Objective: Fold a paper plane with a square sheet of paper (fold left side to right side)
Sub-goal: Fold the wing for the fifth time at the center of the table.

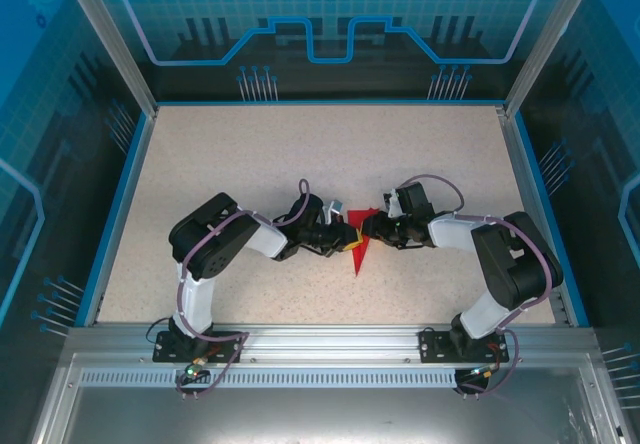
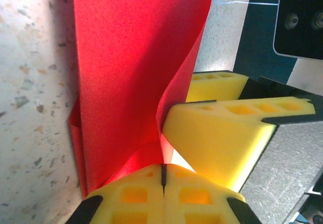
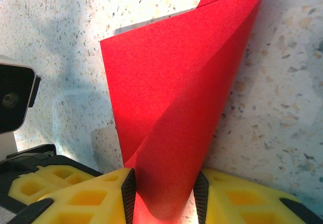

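Left gripper (image 2: 162, 183) is clamping shut, pads meeting on a corner of the paper (image 2: 131, 72). Right gripper (image 3: 164, 196) is opening, the curled fold loose between its fingers. The paper is arching up off the table (image 1: 300, 164) at its middle, between both grippers. The left-to-right fold looks underway, and the next move is calling for edges lined up, then a crease pressed flat.

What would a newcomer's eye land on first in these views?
The bright red sheet of paper stands out at the middle of the speckled table, curled up off the surface. Both arms meet over it. The left tool is shut on one edge of the sheet, and the right tool is opening, with a curled fold loose between its yellow pads.
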Controlling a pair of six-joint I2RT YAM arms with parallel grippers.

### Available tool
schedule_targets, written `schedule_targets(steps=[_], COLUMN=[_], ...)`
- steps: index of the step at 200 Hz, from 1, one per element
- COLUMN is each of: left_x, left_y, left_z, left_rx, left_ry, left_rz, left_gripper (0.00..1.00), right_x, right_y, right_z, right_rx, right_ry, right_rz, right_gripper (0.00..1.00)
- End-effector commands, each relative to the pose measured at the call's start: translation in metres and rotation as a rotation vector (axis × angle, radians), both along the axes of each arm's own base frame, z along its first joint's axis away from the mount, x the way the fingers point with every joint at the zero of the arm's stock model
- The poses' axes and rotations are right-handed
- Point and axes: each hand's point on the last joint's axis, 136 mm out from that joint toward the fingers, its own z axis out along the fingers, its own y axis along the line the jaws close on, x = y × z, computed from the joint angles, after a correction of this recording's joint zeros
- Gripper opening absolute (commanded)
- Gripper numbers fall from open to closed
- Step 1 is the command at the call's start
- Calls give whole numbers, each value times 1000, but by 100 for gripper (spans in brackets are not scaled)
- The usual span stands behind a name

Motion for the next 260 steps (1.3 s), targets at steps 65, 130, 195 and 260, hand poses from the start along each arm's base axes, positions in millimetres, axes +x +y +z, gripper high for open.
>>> schedule_targets(steps=[65, 130, 195, 260], left_x=[6, 8, 10, 12], left_y=[16, 25, 28, 31], left_z=[5, 9, 3, -6], left_rx=[0, 9, 25, 51], left_ry=[-43, -72, -68, -70], left_rz=[35, 50, 59, 57], left_gripper=[0, 0, 0, 0], right_x=[12, 19, 22, 23], right_y=[4, 3, 6, 11], right_z=[40, 39, 31, 25], right_rx=[77, 62, 61, 65], right_ry=[-87, -81, -51, -36], right_rz=[17, 10, 10, 23], right_gripper=[55, 65, 66, 68])
